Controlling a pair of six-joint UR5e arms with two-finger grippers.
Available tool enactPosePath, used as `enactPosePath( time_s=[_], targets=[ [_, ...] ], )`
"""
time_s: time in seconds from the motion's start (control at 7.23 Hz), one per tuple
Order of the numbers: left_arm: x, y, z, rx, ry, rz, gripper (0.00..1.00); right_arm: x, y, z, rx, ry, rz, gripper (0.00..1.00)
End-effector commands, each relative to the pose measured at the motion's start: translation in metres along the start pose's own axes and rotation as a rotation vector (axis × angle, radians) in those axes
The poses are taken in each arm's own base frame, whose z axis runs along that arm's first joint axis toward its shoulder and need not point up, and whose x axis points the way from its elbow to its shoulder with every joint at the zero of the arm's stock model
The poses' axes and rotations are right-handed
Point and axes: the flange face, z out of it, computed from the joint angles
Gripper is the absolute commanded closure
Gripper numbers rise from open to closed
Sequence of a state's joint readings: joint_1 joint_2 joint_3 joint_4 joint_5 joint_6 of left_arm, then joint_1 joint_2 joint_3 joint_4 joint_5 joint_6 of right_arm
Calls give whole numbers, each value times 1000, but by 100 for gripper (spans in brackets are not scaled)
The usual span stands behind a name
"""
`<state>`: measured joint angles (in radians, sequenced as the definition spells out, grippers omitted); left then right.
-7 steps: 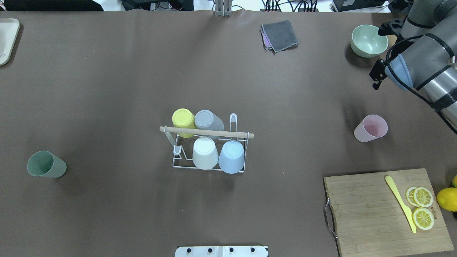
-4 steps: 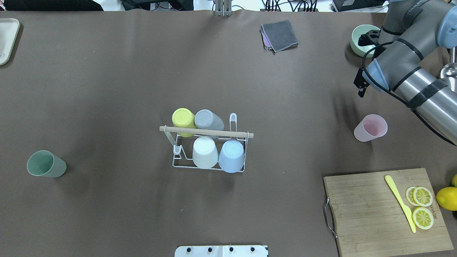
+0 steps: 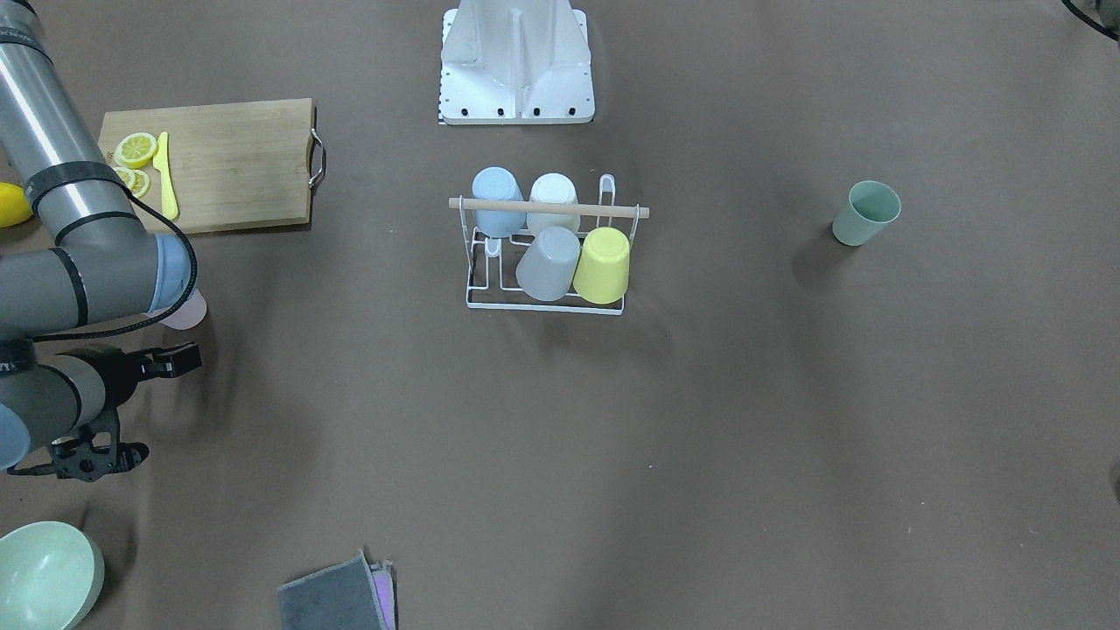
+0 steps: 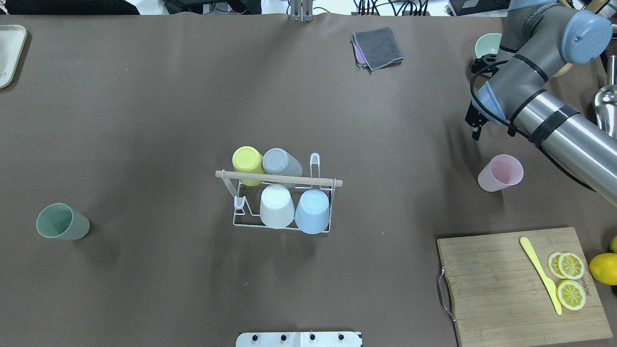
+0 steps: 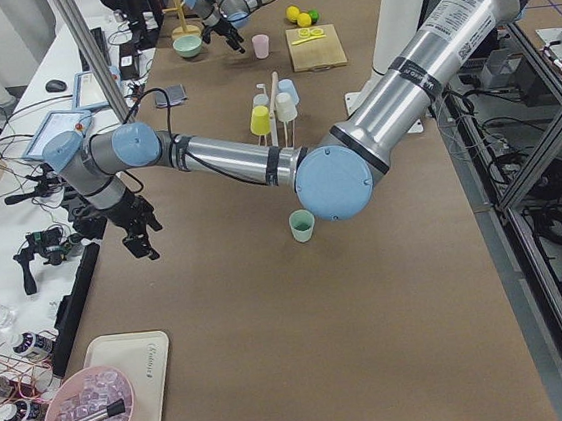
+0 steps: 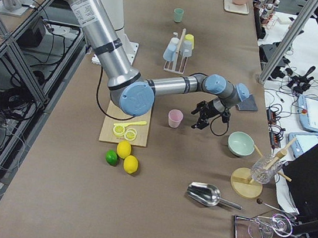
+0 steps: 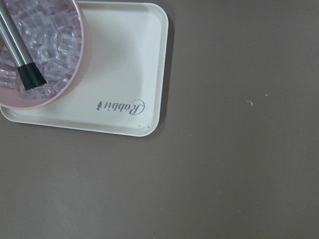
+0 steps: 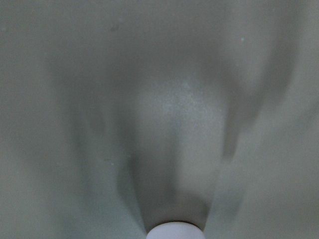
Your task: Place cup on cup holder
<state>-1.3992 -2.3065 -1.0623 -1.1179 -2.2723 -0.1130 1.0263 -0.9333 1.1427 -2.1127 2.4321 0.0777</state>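
Observation:
The cup holder (image 4: 279,179) is a white wire rack with a wooden rod, mid-table, also in the front view (image 3: 548,207). It holds several upside-down cups; one prong (image 4: 315,161) at its back right is bare. A pink cup (image 4: 501,173) stands open-side up at the right. A green cup (image 4: 61,221) stands at the left. My right gripper (image 4: 475,127) hangs just beyond the pink cup, apart from it; it is open. My left gripper (image 5: 141,237) shows only in the left side view and is open.
A pale green bowl (image 3: 44,573) sits beyond the right wrist. A grey cloth (image 4: 378,48) lies at the back. A cutting board (image 4: 511,284) holds lemon slices and a yellow knife. A white tray (image 7: 124,74) carries a pink ice bowl (image 7: 40,45).
My right arm has swung left. Its gripper has moved left, closer to the pink cup. The cups and the rack have not moved.

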Motion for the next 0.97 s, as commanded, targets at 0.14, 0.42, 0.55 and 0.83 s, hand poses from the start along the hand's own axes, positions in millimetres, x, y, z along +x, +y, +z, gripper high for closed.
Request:
enactPosePath(
  time_s=[0.14, 0.42, 0.55, 0.83],
  targets=[
    [75, 17, 90, -219, 5, 156, 2, 1, 6, 22, -92, -26, -15, 8],
    [85, 32, 122, -338, 37, 189, 2, 1, 7, 37, -119, -17, -22, 8],
    [83, 42, 131, -413, 44, 216, 2, 3, 8, 41, -128, -17, -27, 8],
    [94, 51, 183, -538, 23, 216, 2, 7, 8, 51, -161, -14, -11, 8]
  ],
)
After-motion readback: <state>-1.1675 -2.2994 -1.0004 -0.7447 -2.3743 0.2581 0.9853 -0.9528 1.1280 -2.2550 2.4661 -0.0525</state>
